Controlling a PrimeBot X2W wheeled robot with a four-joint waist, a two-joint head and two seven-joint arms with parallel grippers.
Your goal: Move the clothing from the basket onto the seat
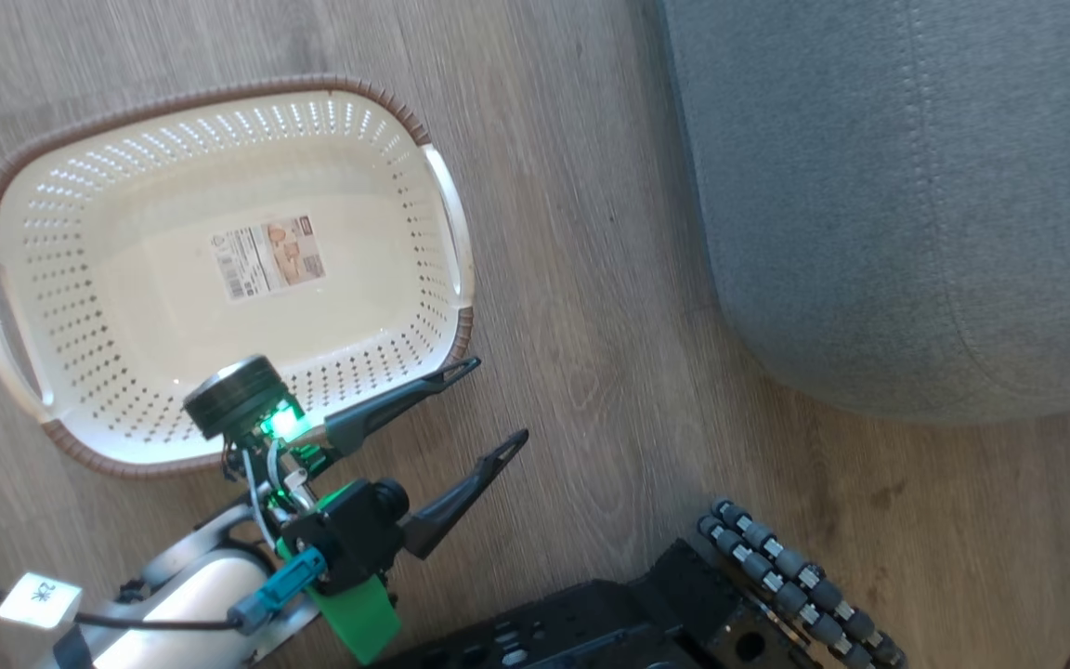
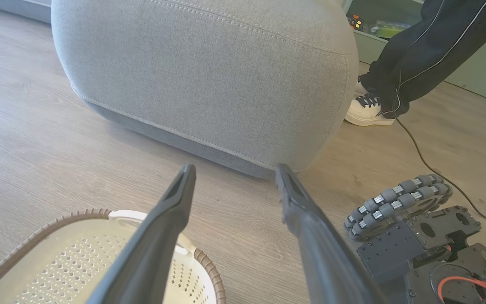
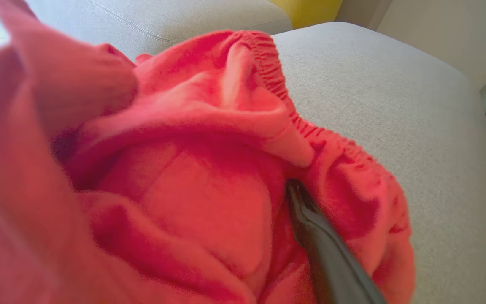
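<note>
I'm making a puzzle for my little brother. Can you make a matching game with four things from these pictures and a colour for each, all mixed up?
Things:
1. basket
2. clothing
3. seat
4. shoe

Colours:
A. grey
B. white with dark laces
C. red
D. cream with a brown rim

Right pairs: 1-D, 2-C, 3-A, 4-B.
</note>
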